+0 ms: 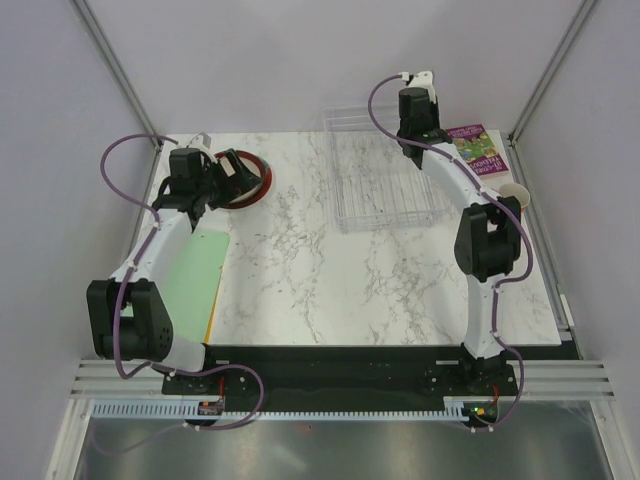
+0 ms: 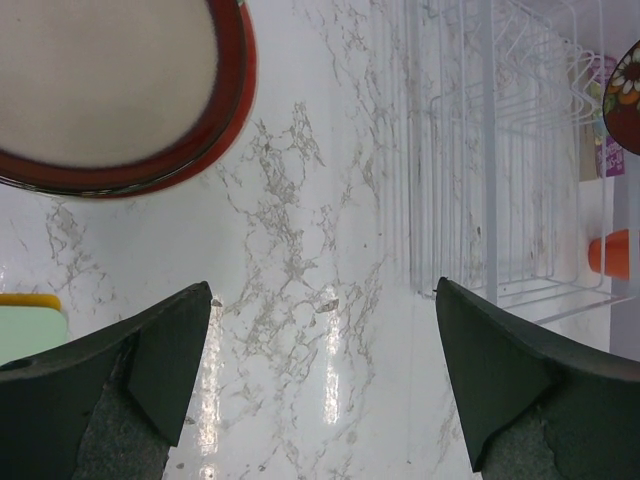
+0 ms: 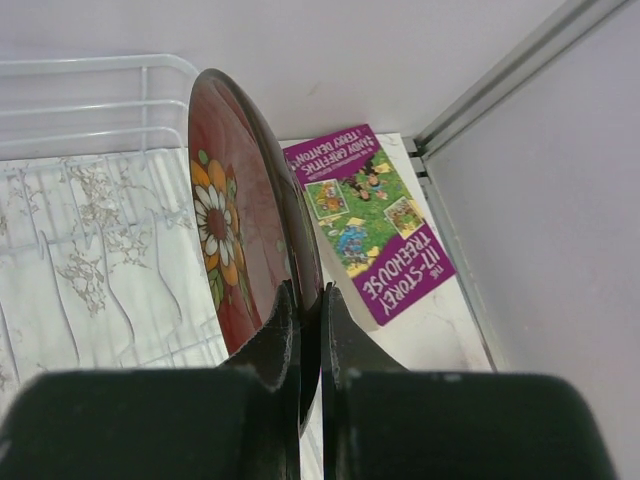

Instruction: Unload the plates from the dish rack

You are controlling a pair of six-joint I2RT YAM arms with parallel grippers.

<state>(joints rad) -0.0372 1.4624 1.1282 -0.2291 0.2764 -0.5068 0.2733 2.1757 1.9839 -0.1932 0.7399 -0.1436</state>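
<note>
A cream plate with a dark red rim (image 1: pixel 256 186) lies flat on the table at the far left; it also shows in the left wrist view (image 2: pixel 100 90). My left gripper (image 1: pixel 232 172) hovers over it, open and empty (image 2: pixel 322 290). My right gripper (image 3: pixel 308 300) is shut on the rim of a red plate with a daisy pattern (image 3: pixel 225 230), held on edge at the right end of the clear dish rack (image 1: pixel 385 180). In the top view the right gripper (image 1: pixel 416 135) hides that plate. The rack (image 3: pixel 90 210) shows no other plates.
A purple book (image 1: pixel 478 150) lies right of the rack, close to the held plate (image 3: pixel 375 225). An orange mug (image 2: pixel 610 255) stands near the rack's right near corner. A green board with a yellow edge (image 1: pixel 190 275) lies under the left arm. Frame posts stand at the back corners.
</note>
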